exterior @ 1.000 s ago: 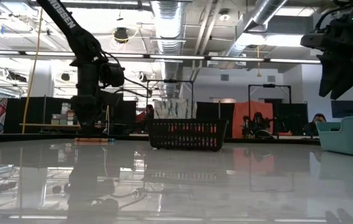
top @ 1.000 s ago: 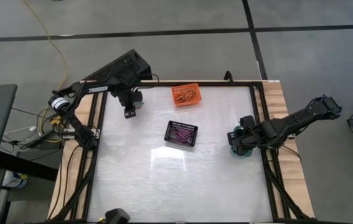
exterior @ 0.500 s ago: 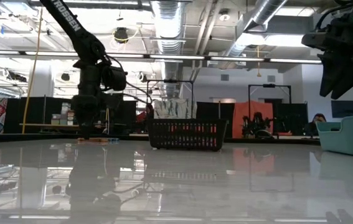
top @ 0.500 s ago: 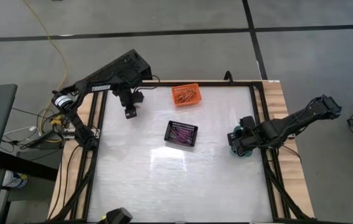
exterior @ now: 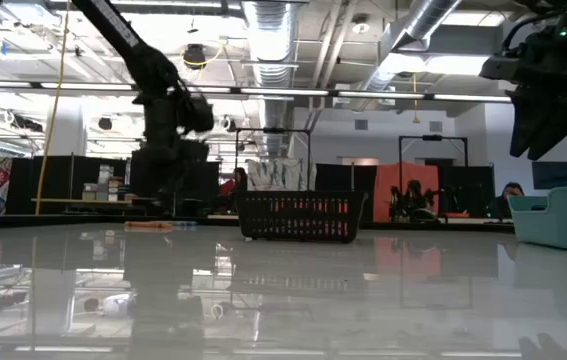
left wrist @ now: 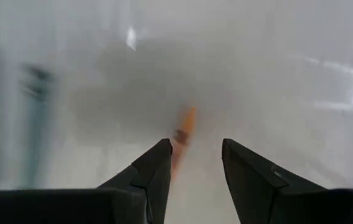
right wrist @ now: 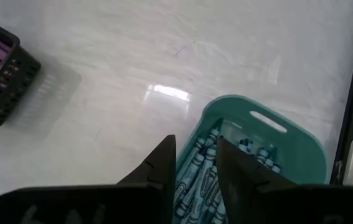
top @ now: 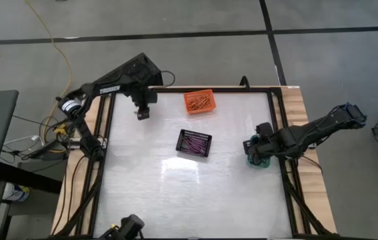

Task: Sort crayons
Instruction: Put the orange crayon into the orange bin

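1. While the left claw (left wrist: pixel 193 165) hangs over the far left part of the table (top: pixel 189 193), one loose orange crayon (left wrist: pixel 184 129) lies on the surface just ahead of its fingertips, nearer the left-hand finger in the left wrist view.
2. The crayon's long axis runs nearly straight away from the claw, tilted slightly across the gap. The jaws stand apart with nothing between them.
3. Judgement: a short forward reach with a small sideways correction should bring the fingers astride the stick; since it lies lengthwise to the gap, the jaws would close across its thin width.
4. The right claw (right wrist: pixel 195 163) is well apart, jaws parted and empty, hovering directly over the teal basket (right wrist: pixel 263 140) holding teal-blue crayons (right wrist: pixel 204 171).
5. The left arm is clearly the nearer one; the orange basket (top: pixel 199 101) sits near, to that claw's side.
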Robot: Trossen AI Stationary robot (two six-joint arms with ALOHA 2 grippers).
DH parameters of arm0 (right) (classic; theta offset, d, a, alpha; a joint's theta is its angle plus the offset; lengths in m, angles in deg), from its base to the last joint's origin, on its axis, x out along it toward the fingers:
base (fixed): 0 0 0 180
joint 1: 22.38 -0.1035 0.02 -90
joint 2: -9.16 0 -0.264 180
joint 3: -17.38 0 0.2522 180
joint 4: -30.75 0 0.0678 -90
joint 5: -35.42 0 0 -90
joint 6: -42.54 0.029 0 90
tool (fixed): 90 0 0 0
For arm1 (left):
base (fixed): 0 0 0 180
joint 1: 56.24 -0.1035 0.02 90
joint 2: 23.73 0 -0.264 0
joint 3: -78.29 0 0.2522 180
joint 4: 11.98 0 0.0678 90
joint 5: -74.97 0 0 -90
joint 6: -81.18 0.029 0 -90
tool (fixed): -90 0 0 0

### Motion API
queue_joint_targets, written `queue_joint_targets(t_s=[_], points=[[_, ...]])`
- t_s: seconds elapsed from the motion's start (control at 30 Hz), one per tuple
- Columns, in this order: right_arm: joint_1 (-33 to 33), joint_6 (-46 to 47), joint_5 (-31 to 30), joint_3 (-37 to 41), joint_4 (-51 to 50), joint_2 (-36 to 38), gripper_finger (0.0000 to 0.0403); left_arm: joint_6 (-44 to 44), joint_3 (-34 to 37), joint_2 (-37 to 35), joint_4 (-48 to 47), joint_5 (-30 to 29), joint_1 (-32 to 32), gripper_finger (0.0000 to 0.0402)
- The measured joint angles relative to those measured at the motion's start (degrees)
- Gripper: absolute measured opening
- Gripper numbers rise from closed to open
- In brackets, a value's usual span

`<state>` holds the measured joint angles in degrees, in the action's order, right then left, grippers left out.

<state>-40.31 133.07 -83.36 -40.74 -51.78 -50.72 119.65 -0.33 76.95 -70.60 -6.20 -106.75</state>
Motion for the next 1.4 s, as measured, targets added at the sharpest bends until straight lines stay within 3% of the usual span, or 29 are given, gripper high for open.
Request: queue_joint_targets(t_s=[0.4, 0.57, 0.73, 0.93, 1.03, 1.2, 1.4], points=[[0.08, -2.24, -0.33, 0.00, -0.08, 0.00, 0.0109, 4.94, 0.12, 4.73, -0.83, -4.56, -0.91, 0.0121], [0.08, -2.55, -0.46, 0.00, -0.22, 0.00, 0.0109, 2.45, -0.06, 6.28, -0.28, -3.87, -0.46, 0.0082], [0.08, -2.55, -0.47, 0.00, -0.21, 0.00, 0.0109, 2.20, -0.13, 6.41, 0.26, -5.93, 0.95, 0.0014], [0.08, -2.55, -1.31, 0.00, -0.21, 0.01, 0.0109, 0.42, -0.99, 5.91, 0.26, -5.53, 2.63, 0.0004], [0.08, -2.55, -1.51, 0.00, -0.21, 0.00, 0.0109, -0.50, -3.83, 5.45, -0.28, -2.20, 4.02, 0.0002], [0.08, -2.53, -1.53, 0.00, -0.04, 0.00, 0.0109, -3.72, -14.27, 4.11, -1.98, 3.38, 6.77, 0.0001], [0.08, -2.53, -1.53, 0.00, 1.57, 0.01, 0.0109, -7.17, -26.43, 4.18, 5.44, 6.51, 11.14, 0.0001]])
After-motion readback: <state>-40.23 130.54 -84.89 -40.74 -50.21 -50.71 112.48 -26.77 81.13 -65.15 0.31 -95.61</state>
